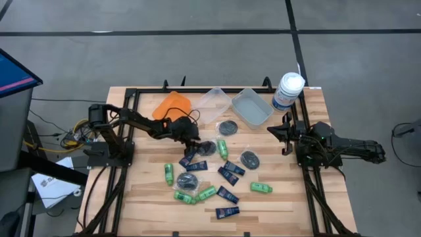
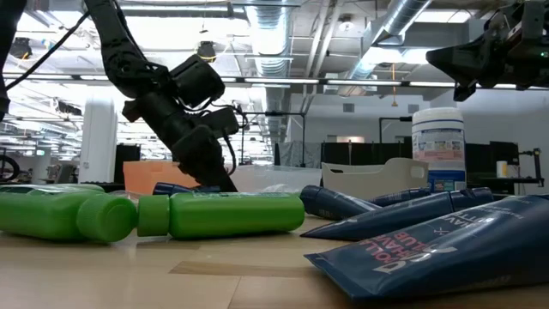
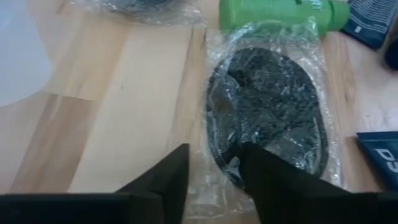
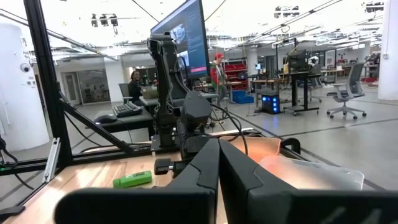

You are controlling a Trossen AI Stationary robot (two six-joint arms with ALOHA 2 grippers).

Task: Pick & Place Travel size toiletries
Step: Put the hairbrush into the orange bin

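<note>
In the left wrist view, the crinkled plastic wrap (image 3: 267,112) blurs the surface of the dark grey tin (image 3: 264,106) inside it, and the left gripper (image 3: 212,165) covers the wrap's near edge. A green mini bottle (image 3: 273,14) and a navy tube (image 3: 380,157) are cut by the picture's edges. From above, the left gripper's fingertips are too small to separate from the dark tin beneath them

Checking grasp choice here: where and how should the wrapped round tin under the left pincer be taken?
Take the wrapped tin at its near rim from above, where the left pincer straddles rim and plastic wrap; it lies flat on the table, so only the edge gives purchase.
</note>
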